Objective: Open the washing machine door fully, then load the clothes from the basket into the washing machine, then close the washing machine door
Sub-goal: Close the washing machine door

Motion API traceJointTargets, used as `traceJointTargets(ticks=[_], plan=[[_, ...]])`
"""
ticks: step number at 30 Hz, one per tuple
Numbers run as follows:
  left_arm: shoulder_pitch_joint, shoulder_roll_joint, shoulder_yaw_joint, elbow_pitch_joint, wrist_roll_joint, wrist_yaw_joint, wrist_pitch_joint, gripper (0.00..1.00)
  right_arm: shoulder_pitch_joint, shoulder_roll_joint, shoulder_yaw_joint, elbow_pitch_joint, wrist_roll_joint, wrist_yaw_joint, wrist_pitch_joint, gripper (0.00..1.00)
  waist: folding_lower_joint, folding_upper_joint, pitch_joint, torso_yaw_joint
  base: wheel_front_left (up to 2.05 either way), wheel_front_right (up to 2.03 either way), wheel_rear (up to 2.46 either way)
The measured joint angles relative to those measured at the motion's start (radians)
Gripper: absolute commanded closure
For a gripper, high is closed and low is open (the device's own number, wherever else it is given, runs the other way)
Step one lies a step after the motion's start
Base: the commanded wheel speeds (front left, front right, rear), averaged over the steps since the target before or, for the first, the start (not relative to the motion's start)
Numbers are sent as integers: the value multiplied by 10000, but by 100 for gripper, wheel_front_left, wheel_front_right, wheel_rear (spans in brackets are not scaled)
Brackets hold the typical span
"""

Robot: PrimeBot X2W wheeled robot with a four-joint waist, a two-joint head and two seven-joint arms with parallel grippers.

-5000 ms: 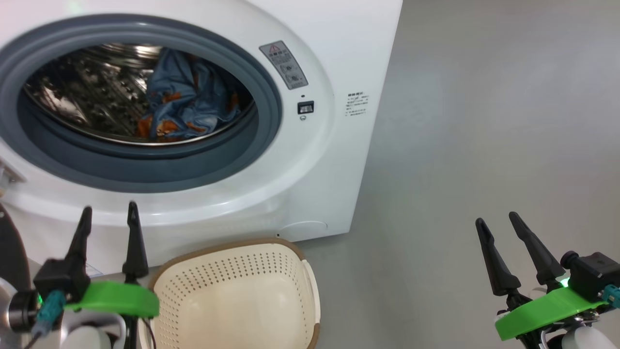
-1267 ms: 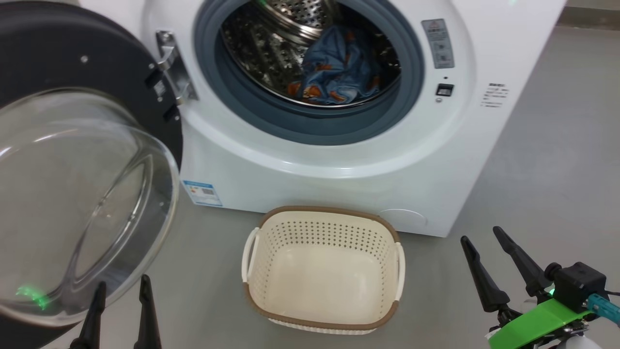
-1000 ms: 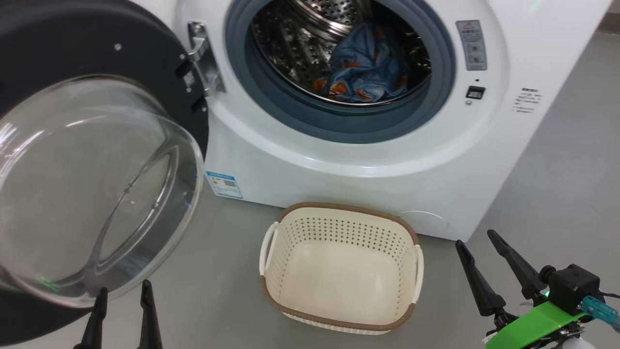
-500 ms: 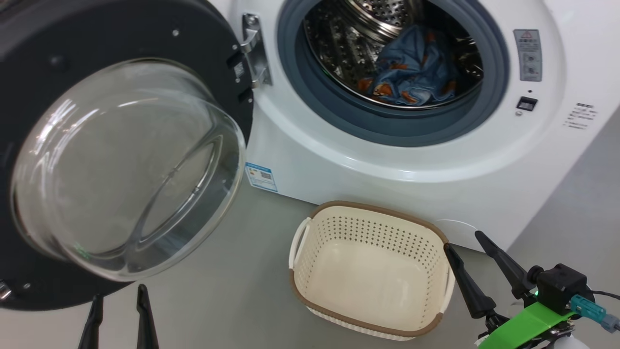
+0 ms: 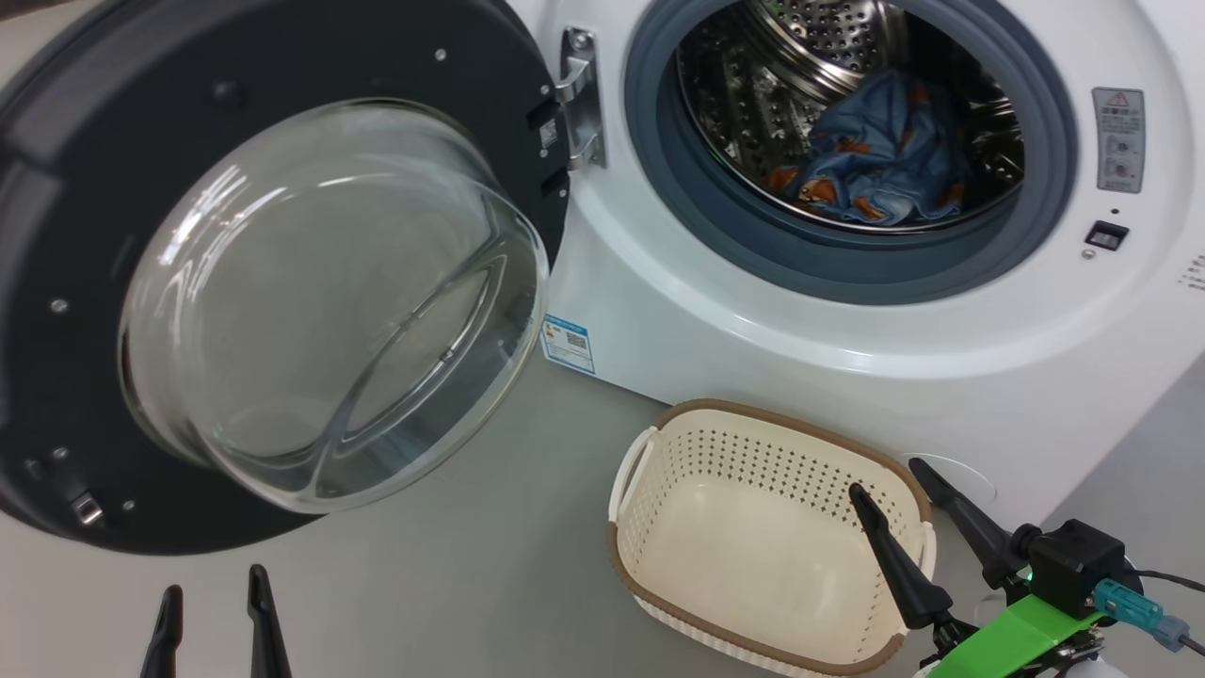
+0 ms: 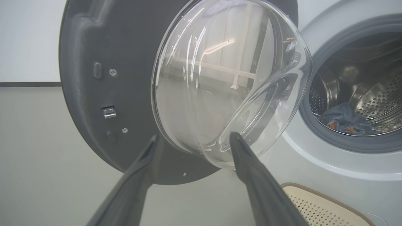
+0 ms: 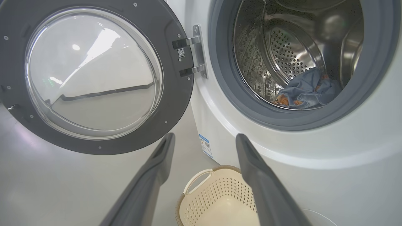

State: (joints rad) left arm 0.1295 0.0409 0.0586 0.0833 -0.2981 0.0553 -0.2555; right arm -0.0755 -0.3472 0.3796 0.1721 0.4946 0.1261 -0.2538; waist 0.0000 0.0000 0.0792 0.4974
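Observation:
The washing machine (image 5: 847, 377) stands with its black round door (image 5: 94, 188) swung wide open to the left, glass bowl (image 5: 329, 301) bulging toward me. Light-blue bear-print clothes (image 5: 875, 151) lie inside the steel drum (image 7: 282, 47). The cream basket (image 5: 772, 565) sits empty on the floor before the machine. My left gripper (image 5: 215, 603) is open at the bottom left, below the door; in the left wrist view its fingertips (image 6: 234, 138) reach the glass bowl (image 6: 226, 78). My right gripper (image 5: 890, 476) is open over the basket's right rim.
Grey floor (image 5: 471, 565) stretches between the open door and the basket. A blue label sticker (image 5: 568, 344) sits low on the washer front. The door's hinge (image 5: 579, 94) joins it at the washer's left side. A white wall (image 6: 28, 37) rises behind the door.
The head camera has swung left, so the whole picture shifted right and the door came mostly into view. The right gripper now overlaps the basket's right rim. The clothes stay in the drum.

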Motion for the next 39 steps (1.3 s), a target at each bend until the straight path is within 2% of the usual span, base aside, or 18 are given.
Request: traceJointTargets(ticks=[8,20,21,22,23,27,30,31,32,34,37,39], plan=[[60,0,61,-71,-31,134,0,0,-1,-4,35,12,56,0,2,0,0,0,-20,347,0,0,0],[199,0,232,-424,-127,249,0,0,-10,-31,121,29,71,0,0,0,0,0,-8,381,0,0,0],[199,0,280,-514,-134,247,0,38,-10,-31,121,31,71,0,2,0,0,0,-9,381,0,0,0],[197,0,343,-616,-140,245,0,64,-10,-29,119,33,71,0,0,0,0,0,-11,380,0,0,0],[195,0,418,-690,-173,203,0,100,-10,-27,117,33,71,0,0,0,0,0,-14,379,0,0,0],[147,-10,965,-1198,-299,-63,0,100,-9,2,82,33,71,0,0,0,0,0,-24,374,0,0,0],[-187,-13,1666,-1666,-293,-600,0,100,-5,38,29,25,71,0,0,0,0,0,-13,365,0,0,0],[-187,-13,1666,-1666,-293,-600,0,100,-5,38,29,25,71,0,0,0,0,0,-13,365,0,0,0],[-637,19,2186,-1839,-299,-1064,0,100,-3,73,8,17,71,0,0,0,-1,0,8,343,0,0,0],[-889,52,2441,-1854,-351,-1235,0,100,-2,79,4,12,71,0,0,0,0,0,25,322,0,0,0],[-1785,217,3093,-1791,-1039,-1576,-2,100,-4,90,-2,6,69,0,2,0,0,0,99,232,0,0,0],[-2399,596,3411,-1563,-1452,-1670,-10,100,-5,92,2,0,69,0,0,0,0,0,160,158,0,0,0]])
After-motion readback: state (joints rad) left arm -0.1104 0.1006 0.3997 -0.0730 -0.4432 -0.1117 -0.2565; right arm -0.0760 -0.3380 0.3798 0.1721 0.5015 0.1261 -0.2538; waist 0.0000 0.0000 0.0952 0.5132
